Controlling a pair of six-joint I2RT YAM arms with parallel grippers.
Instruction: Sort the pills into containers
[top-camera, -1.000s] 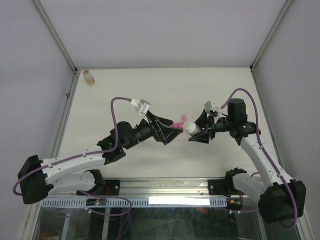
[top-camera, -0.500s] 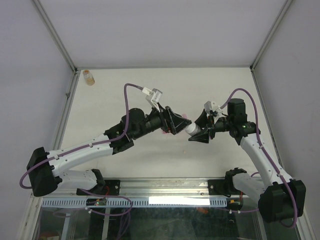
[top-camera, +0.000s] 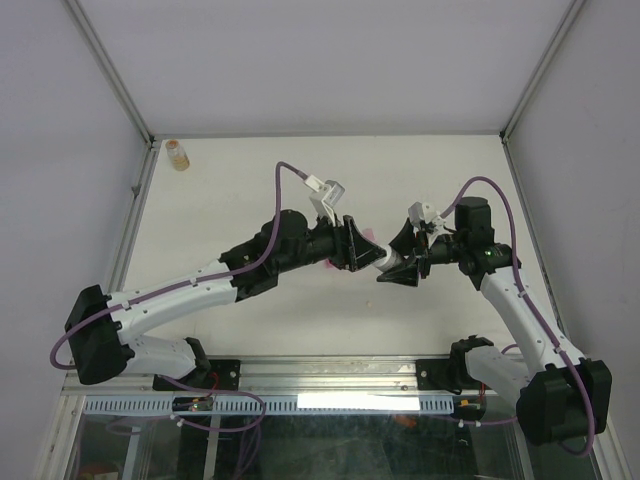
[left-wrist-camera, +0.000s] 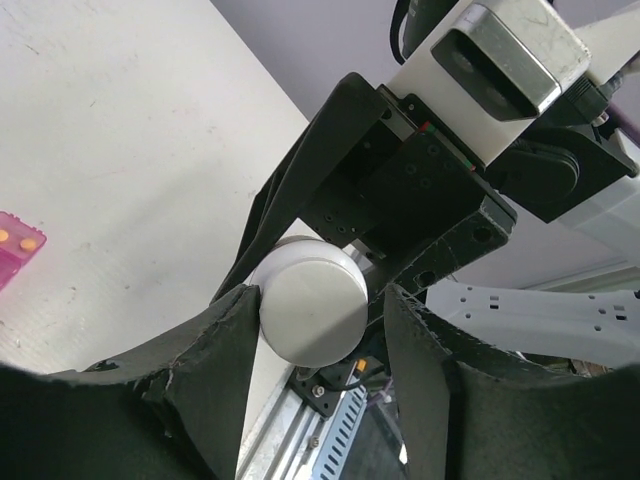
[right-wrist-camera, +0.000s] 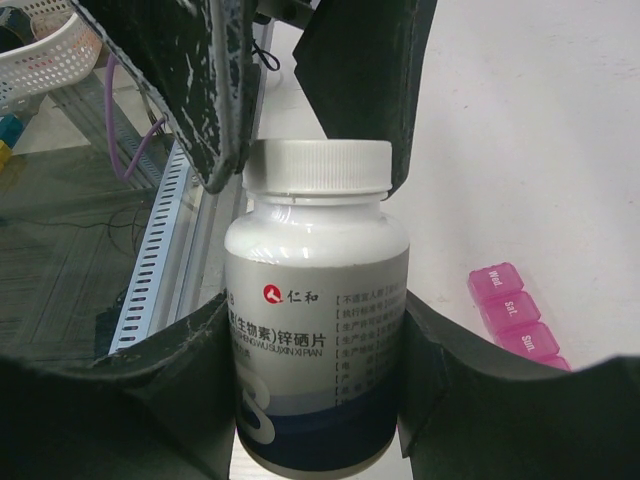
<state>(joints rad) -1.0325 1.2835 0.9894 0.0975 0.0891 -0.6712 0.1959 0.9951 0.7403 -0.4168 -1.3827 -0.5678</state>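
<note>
My right gripper (top-camera: 397, 267) (right-wrist-camera: 315, 310) is shut on a white pill bottle (right-wrist-camera: 318, 330) with a blue band, held above the table with its white cap (left-wrist-camera: 310, 305) pointing at my left gripper (top-camera: 370, 254) (left-wrist-camera: 320, 300). The left jaws straddle the cap: one finger touches its side, and a thin gap shows at the other. The pink containers strip (right-wrist-camera: 515, 320) (left-wrist-camera: 14, 252) lies on the table below, mostly hidden under the left gripper in the top view. Two small orange pills (left-wrist-camera: 27, 243) show in one open compartment.
A small amber bottle (top-camera: 177, 154) stands at the far left corner of the table. A metal rail (top-camera: 330, 375) runs along the near edge. A white basket (right-wrist-camera: 40, 40) sits beyond the table edge in the right wrist view.
My left arm has swung right from over the pink strip to the bottle, and its jaws have narrowed around the cap. The right arm and bottle have not moved.
</note>
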